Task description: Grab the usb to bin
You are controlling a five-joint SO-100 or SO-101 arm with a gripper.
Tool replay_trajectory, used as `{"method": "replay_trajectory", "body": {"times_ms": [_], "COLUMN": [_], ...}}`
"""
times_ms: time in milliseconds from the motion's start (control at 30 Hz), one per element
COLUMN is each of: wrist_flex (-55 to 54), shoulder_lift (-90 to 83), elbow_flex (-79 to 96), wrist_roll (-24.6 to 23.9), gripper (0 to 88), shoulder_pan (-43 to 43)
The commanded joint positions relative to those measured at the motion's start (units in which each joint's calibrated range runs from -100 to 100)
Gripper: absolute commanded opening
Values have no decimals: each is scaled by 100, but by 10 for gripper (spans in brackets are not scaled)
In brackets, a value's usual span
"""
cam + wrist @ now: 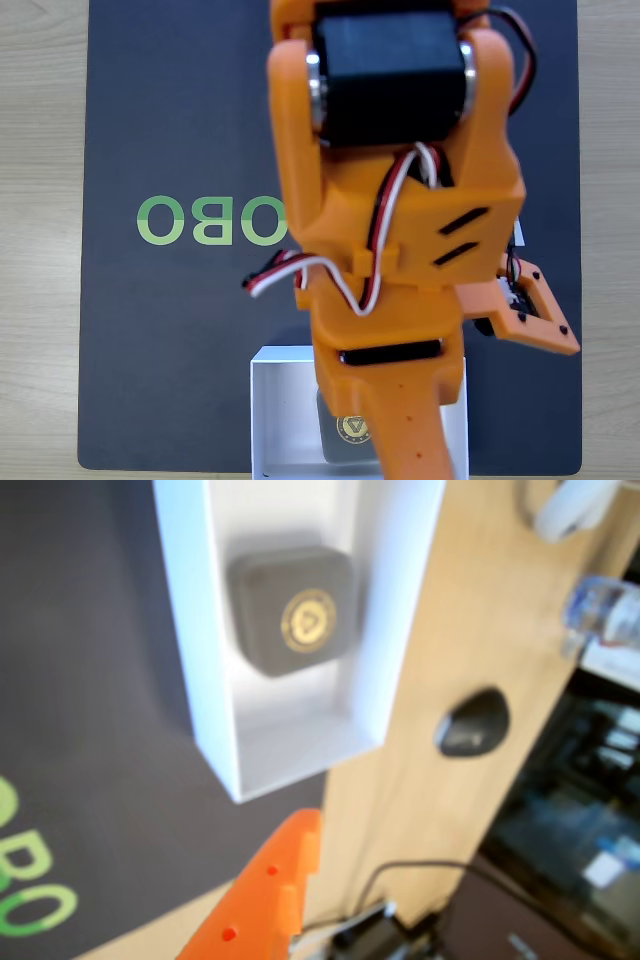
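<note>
The usb [293, 612], a dark grey rounded block with a gold emblem, lies flat inside the white bin [285, 742]. In the fixed view the bin [285, 400] sits at the mat's bottom edge, and the usb [345, 432] peeks out beside the orange arm. My gripper [420, 455] hangs over the bin's right half. In the wrist view one orange finger [265, 890] shows below the bin. Nothing is held and no second finger rests against it, so the gripper reads as open. It stands apart from the usb.
A black mat [180, 330] with green letters covers the wooden table [40, 250]. In the wrist view a black mouse [472, 722], a cable [420, 870] and a clear bottle [600, 610] lie on the wood beside the bin.
</note>
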Motion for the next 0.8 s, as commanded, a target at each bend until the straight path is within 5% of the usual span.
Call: {"method": "replay_trajectory", "body": {"times_ms": [0, 467, 767], "wrist_flex": [482, 517, 604], "shoulder_lift": [-911, -4472, -6363], "elbow_flex": [142, 2934, 4460], "wrist_roll": [-191, -218, -212], "gripper": [834, 222, 138], "shoulder_pan": [-4, 38, -21]}}
